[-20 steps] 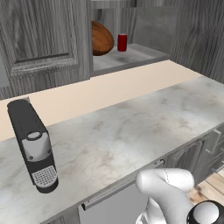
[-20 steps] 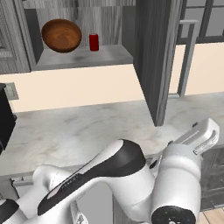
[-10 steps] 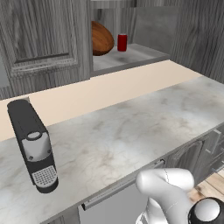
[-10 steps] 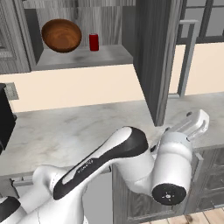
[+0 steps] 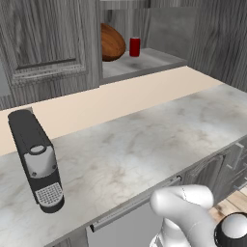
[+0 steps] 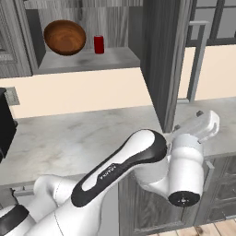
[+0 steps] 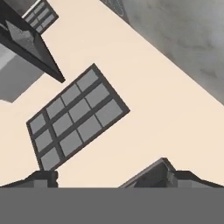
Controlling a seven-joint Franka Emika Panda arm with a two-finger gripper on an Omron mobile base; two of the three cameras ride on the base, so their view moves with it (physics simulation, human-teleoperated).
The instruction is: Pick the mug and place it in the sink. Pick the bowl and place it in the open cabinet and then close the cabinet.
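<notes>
Tool [image 7: 111,177] first: in my hand view its two dark tips sit at the bottom corners, spread as wide as they go, with nothing between them and nothing touching them. Past the tips I see a cream wall and a grey gridded window pane [image 7: 76,118], all tilted because the hand is rolled.

From the right base view, the white arm [image 6: 138,159] folds low in front of the grey marble table [image 6: 78,136], its wrist raised just beside the edge of the open cabinet door [image 6: 163,60], which carries a slim silver bar handle [image 6: 196,64].

The cabinet [image 6: 87,62] stands open above the table. On its shelf I see the bowl [image 6: 64,37], tipped up on edge so its hollow faces outward, and the mug [image 6: 98,44] upright just beside it, to its right and apart from it. My left base view shows the same pair, bowl [image 5: 112,42] and mug [image 5: 134,47].

A black coffee machine [image 5: 37,161] stands on the table, well apart from the cabinet.
</notes>
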